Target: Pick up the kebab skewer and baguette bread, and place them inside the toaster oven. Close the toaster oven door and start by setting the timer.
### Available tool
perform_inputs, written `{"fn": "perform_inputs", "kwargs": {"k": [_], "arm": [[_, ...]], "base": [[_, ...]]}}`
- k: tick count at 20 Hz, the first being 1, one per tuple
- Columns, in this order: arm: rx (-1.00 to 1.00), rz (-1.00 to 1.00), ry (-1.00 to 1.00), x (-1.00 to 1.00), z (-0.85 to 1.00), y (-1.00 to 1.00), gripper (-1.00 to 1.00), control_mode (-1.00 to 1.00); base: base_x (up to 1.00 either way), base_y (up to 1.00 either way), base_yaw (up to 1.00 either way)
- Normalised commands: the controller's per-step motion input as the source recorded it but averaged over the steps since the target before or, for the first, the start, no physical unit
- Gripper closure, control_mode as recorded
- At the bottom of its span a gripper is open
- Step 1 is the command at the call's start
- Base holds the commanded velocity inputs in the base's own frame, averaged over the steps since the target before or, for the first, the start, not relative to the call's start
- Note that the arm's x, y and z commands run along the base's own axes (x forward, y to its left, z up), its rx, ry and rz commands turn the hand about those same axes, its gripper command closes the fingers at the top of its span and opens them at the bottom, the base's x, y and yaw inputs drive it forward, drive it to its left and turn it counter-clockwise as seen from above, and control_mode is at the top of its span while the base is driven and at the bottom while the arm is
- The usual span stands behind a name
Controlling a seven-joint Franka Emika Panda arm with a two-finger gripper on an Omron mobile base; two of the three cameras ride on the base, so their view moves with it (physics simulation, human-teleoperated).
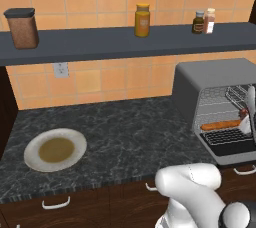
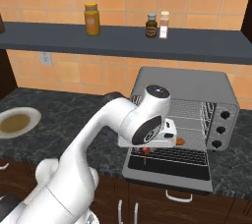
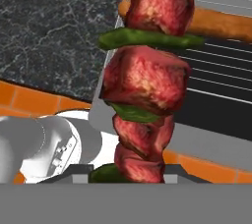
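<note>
The kebab skewer (image 3: 146,83), with red meat chunks and green pieces, rises from between my fingertips in the hand view. My gripper (image 2: 147,148) is shut on it, just in front of the toaster oven (image 2: 183,84) and above the open toaster oven door (image 2: 167,169), which lies flat. The baguette bread (image 3: 219,24) lies across the wire rack inside the oven, beyond the skewer. From the left base view the baguette (image 1: 220,125) rests back from the rack's front, and the gripper (image 1: 248,118) stands at the oven mouth by a red chunk.
An empty plate (image 1: 55,150) sits at the left on the dark marble counter (image 1: 130,132). Above it, a shelf (image 1: 100,42) carries jars and bottles. Three knobs (image 2: 221,129) line the oven's right side.
</note>
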Motion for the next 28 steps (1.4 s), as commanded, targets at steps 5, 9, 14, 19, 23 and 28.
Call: {"fn": "perform_inputs", "kwargs": {"k": [5,9,14,19,23,28], "arm": [[0.08,0.03,0.00,0.21,0.05,-1.00,1.00,-1.00],[0.11,0.00,0.00,0.35,0.01,-0.88,1.00,-1.00],[0.11,0.01,0.00,0.41,-0.09,-0.61,1.00,-1.00],[0.07,0.08,0.00,0.29,-0.18,-0.24,1.00,-1.00],[0.01,0.13,-0.02,0.11,-0.36,0.00,1.00,-1.00],[0.00,0.11,-0.01,0.05,-0.31,0.02,1.00,-1.00]], "base": [[0.00,0.00,0.00],[0.00,0.00,0.00],[0.00,0.00,0.00],[0.00,0.00,0.00],[0.00,0.00,0.00],[0.00,0.00,0.00]]}}
